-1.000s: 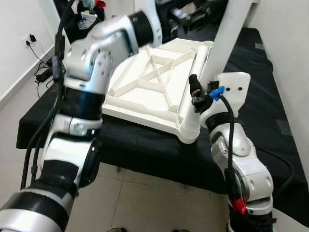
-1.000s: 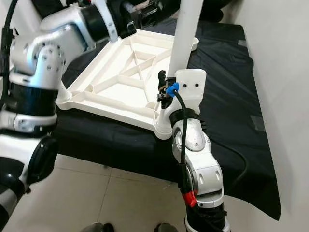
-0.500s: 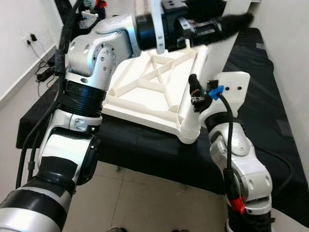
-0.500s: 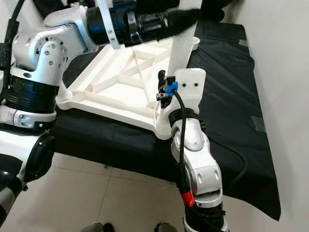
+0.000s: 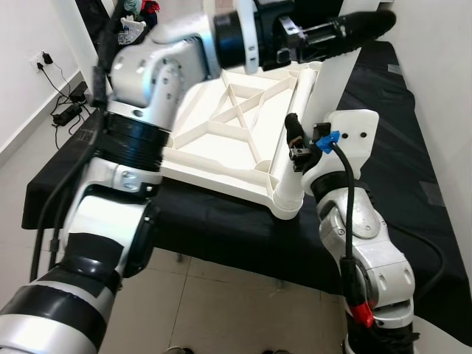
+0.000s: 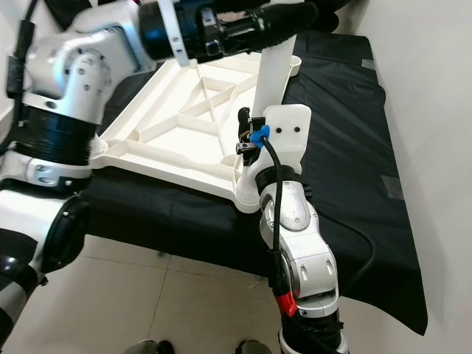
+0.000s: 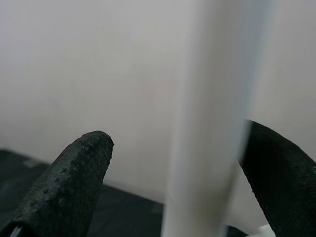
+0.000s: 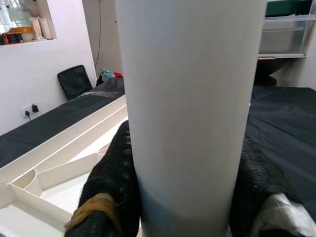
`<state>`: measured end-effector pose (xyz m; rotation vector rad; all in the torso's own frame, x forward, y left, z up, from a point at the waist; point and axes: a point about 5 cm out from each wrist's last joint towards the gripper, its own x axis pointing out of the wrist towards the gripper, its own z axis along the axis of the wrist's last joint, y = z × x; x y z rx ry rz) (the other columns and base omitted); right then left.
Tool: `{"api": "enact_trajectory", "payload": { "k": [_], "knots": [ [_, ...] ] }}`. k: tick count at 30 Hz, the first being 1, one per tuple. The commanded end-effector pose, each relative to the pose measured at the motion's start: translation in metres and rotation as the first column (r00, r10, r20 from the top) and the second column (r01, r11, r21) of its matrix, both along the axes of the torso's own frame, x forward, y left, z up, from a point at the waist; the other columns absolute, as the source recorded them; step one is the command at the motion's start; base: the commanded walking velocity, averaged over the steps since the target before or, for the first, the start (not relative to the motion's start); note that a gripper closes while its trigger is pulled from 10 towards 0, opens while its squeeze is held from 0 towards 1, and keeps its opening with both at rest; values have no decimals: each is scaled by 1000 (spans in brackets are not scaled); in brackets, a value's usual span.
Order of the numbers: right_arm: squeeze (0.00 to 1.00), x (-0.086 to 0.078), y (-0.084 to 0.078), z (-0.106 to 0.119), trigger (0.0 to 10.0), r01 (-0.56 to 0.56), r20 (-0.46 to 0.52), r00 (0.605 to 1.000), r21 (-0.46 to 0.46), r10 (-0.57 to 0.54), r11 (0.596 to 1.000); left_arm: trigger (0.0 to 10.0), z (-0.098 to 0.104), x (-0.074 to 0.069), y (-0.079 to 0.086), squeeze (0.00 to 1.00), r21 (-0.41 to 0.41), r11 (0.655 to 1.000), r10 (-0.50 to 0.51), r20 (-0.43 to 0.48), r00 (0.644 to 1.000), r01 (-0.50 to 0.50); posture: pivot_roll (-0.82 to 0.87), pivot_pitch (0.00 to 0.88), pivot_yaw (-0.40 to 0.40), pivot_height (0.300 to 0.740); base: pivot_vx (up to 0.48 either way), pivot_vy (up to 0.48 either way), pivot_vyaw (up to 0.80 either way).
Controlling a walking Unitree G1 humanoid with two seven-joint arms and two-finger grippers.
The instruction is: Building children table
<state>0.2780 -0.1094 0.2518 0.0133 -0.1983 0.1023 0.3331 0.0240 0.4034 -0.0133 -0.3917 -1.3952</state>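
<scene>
A white children's table top (image 5: 221, 140) lies upside down on a black-covered table (image 5: 214, 221). A white table leg (image 6: 271, 74) stands upright in the near right corner socket (image 5: 289, 199). My right gripper (image 8: 182, 173) is shut on the leg low down, with a black finger (image 8: 111, 192) on each side. My left gripper (image 7: 182, 163) reaches across high and straddles the upper leg (image 7: 207, 123). It is open: one finger (image 7: 276, 182) touches the leg and the other finger (image 7: 74, 182) stands off it. In the left eye view its black fingers (image 5: 361, 26) show at the top.
The black cloth (image 6: 346, 147) runs on to the right, close to a white wall (image 6: 428, 88). Tiled floor (image 5: 221, 295) lies in front of the table. Cables and a wall socket (image 5: 63, 103) are at the left. A black chair with clutter (image 5: 133, 22) stands behind.
My left arm has moved and turned a little, bringing its fingers around the upper leg. The right gripper has kept its hold on the leg.
</scene>
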Motion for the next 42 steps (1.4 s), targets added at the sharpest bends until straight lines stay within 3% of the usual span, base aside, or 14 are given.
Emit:
{"api": "enact_trajectory", "payload": {
  "k": [1,2,3,19,21,22,23,27,30,32,34,38,39,42],
  "knots": [
    [0,5,4,-35,0,-17,-203,979,-12,14,1000,10000,7,-2,-3,0,1,1000,3,28,1000,-3,-57,171,-13,740,0,0,0],
    [0,4,5,-35,0,-18,-203,979,-12,15,1000,7490,7,-1,-3,0,-7,1000,5,21,1000,-4,-59,171,-12,740,0,0,0],
    [0,4,5,-35,0,-18,-202,979,-12,15,1000,0,8,0,-4,0,-13,1000,2,13,1000,-2,-59,170,-11,740,0,0,0],
    [0,4,6,-34,0,-25,-198,980,-9,23,1000,0,9,3,-7,0,-17,1000,-13,-8,1000,13,-58,170,-10,740,0,0,0],
    [0,4,7,-32,9216,-40,-186,982,-12,37,999,0,9,3,-8,0,-17,1000,-13,-8,1000,13,-59,171,-9,740,0,0,0],
    [263,4,8,-30,10000,-55,-172,984,-19,51,998,0,9,4,-8,0,-17,1000,-13,-9,1000,13,-60,171,-8,740,0,0,0],
    [1000,4,9,-28,10000,-74,-161,984,-22,70,997,0,9,4,-8,0,-17,1000,-14,-10,1000,14,-61,172,-7,740,0,0,0],
    [1000,5,10,-24,10000,-115,-131,985,-19,111,993,0,9,3,-8,0,-17,1000,-17,-10,1000,16,-62,173,-7,740,0,0,0],
    [1000,9,5,-11,10000,-252,-54,967,-59,249,966,0,9,3,-9,0,-18,1000,-23,-9,1000,23,-62,173,-7,740,0,0,0],
    [1000,10,4,-9,10000,-278,-40,961,-74,275,958,0,8,3,-9,0,-18,1000,-24,-9,1000,24,-62,173,-7,740,0,0,0],
    [1000,16,-11,0,10000,-320,-10,947,-106,321,942,0,9,2,-10,0,-19,999,-29,-7,1000,29,-65,180,-7,740,0,0,0],
    [1000,20,-24,8,10000,-375,2,925,-155,380,914,0,10,1,-10,0,-21,999,-34,-5,999,34,-62,181,-7,740,0,0,0],
    [1000,25,-36,15,10000,-439,-15,893,-246,449,864,0,10,1,-11,0,-22,999,-39,-2,999,39,-59,182,-6,740,0,0,0],
    [1000,29,-45,19,10000,-460,-27,882,-264,470,848,0,10,0,-12,0,-22,999,-42,-1,999,42,-59,182,-5,740,0,0,0]
  ]
}}
